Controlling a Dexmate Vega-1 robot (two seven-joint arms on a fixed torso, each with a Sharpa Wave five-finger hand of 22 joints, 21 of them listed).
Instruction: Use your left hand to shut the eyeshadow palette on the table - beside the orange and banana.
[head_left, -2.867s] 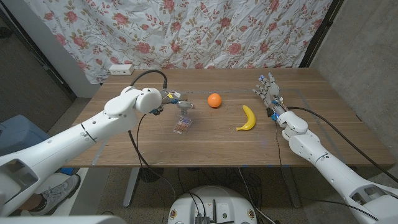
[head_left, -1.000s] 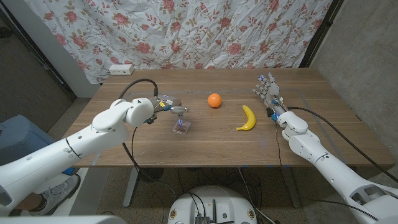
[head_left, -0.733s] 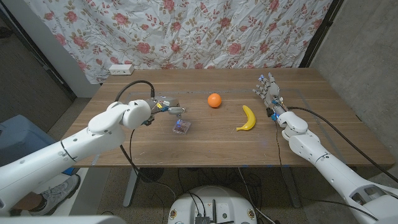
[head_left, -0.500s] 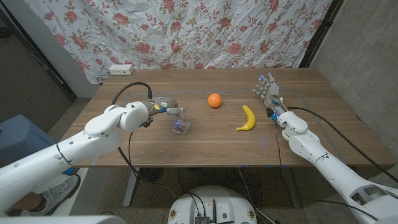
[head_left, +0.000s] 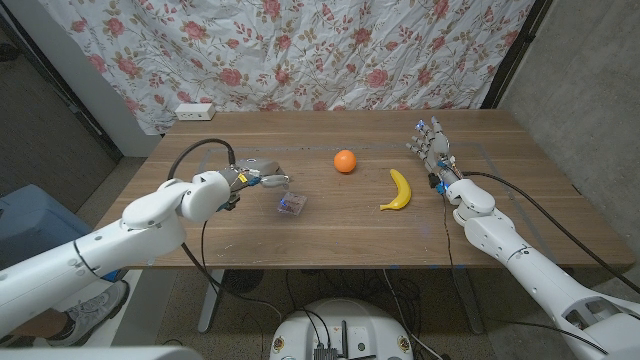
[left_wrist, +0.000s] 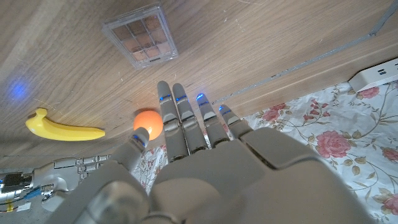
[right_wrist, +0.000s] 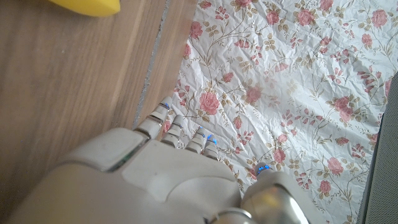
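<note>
Head view first: your left hand (head_left: 252, 172) hangs with fingers apart and holds nothing, and the eyeshadow palette (head_left: 292, 205) lies flat on the bench (head_left: 330, 235) just beyond its fingertips, apparently shut, so little seems left but to confirm it. One orange (head_left: 345, 161) and one banana (head_left: 398, 190) lie further off. Your right hand (head_left: 431, 145) stands empty, fingers extended. Left wrist view: one palette (left_wrist: 140, 43), its pans visible through the clear lid, ahead of the outstretched fingers (left_wrist: 181, 118). Right wrist view: the banana's tip (right_wrist: 87, 6).
</note>
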